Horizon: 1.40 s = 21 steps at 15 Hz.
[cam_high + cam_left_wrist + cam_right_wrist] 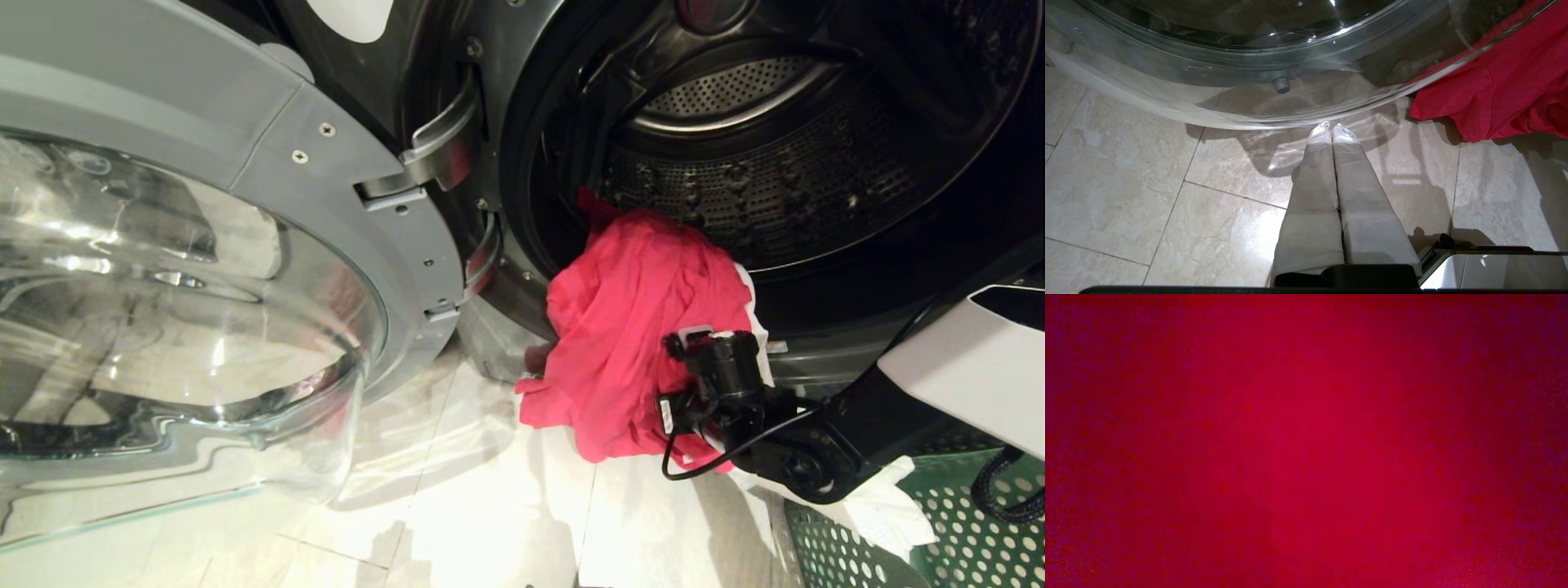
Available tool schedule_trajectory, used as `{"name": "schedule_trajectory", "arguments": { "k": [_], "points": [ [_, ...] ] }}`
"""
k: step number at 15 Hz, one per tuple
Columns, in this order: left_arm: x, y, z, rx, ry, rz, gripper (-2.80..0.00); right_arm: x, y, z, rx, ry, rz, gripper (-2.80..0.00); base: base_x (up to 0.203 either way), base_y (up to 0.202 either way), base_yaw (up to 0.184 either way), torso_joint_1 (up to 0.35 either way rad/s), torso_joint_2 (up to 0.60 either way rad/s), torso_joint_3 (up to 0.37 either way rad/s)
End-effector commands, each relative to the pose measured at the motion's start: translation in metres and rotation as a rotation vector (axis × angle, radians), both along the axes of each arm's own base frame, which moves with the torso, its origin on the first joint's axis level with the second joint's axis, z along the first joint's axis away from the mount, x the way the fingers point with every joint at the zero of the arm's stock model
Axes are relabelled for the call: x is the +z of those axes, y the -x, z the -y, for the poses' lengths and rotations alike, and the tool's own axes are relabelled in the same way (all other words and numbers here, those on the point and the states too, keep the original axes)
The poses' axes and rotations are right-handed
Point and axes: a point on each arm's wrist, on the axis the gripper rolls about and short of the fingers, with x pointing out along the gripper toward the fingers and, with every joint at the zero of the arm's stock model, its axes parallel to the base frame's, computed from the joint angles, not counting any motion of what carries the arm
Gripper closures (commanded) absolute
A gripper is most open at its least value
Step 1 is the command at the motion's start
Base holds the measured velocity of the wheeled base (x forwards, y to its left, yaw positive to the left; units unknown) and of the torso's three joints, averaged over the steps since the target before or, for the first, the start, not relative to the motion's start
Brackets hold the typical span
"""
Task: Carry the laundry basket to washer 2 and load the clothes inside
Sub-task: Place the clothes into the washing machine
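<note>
Pale stone floor tiles (457, 506) carry everything here, and a dark grey washer (522, 98) stands on them with its round glass door (180, 327) swung wide open. A bright pink-red garment (637, 327) is draped over the lower lip of the drum opening, its lower part hanging down toward the floor; a strip of white cloth (755, 318) is seen along its edge. No numeral label can be made out on the machine.

The right arm is stretched from the lower right toward the opening, its wrist pressed into the pink-red fabric. The right tool (694, 359) is buried in the cloth, so whether its fingers are apart or clamped cannot be told; its own camera is filled entirely with red.

The green laundry basket (963, 531) is cut off at the lower right corner, with white fabric (882, 510) lying over its rim.

The left tool (1331, 132) is held with fingers pressed together above the floor, just beside the door's glass bulge.
</note>
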Motion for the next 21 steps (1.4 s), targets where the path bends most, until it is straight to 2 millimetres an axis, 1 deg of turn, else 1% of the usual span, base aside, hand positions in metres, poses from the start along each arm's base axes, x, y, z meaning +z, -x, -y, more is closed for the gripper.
{"name": "schedule_trajectory", "arguments": {
  "k": [1,3,5,7,9,11,15,18,21],
  "points": [
    [-0.002,-0.001,0.0,0.0,0.0,-0.009,0.0,0.011,-0.001,0.0,-0.012,-0.013,0.04,0.0,0.0,0.0,0.0,0.0,0.0,0.0],
    [-0.002,-0.001,0.0,0.0,0.0,-0.009,0.0,0.025,0.003,0.002,-0.028,0.001,0.073,0.0,0.0,0.0,0.0,0.0,0.0,0.0],
    [-0.002,-0.001,0.0,0.0,0.0,-0.009,0.0,0.052,0.011,0.006,-0.018,0.019,0.133,0.0,0.0,0.0,0.0,0.0,0.0,0.0],
    [-0.002,-0.001,0.0,0.0,0.0,-0.009,0.0,0.072,0.02,0.011,-0.01,0.033,0.168,0.0,0.0,0.0,0.0,0.0,0.0,0.0],
    [-0.002,-0.001,0.0,0.0,0.0,-0.009,0.0,0.083,0.033,0.017,-0.006,0.045,0.163,0.0,0.0,0.0,0.0,0.0,0.0,0.0],
    [-0.002,-0.001,0.0,0.0,0.0,-0.009,0.0,0.089,0.044,0.022,-0.002,0.056,0.15,0.0,0.0,0.0,0.0,0.0,0.0,0.0],
    [-0.002,-0.001,0.0,0.0,0.002,-0.009,0.0,0.091,0.059,0.025,0.015,0.079,0.137,0.0,0.0,0.0,0.0,0.0,0.0,0.0],
    [-0.002,-0.001,0.0,0.0,0.0,-0.009,0.0,0.08,0.074,0.032,0.032,0.128,0.09,0.0,0.0,0.0,0.0,0.0,0.0,0.0],
    [-0.002,-0.001,0.0,0.0,0.0,-0.009,0.0,0.067,0.093,0.038,0.052,0.165,-0.01,0.0,0.0,0.0,0.0,0.0,0.0,0.0]
  ]
}}
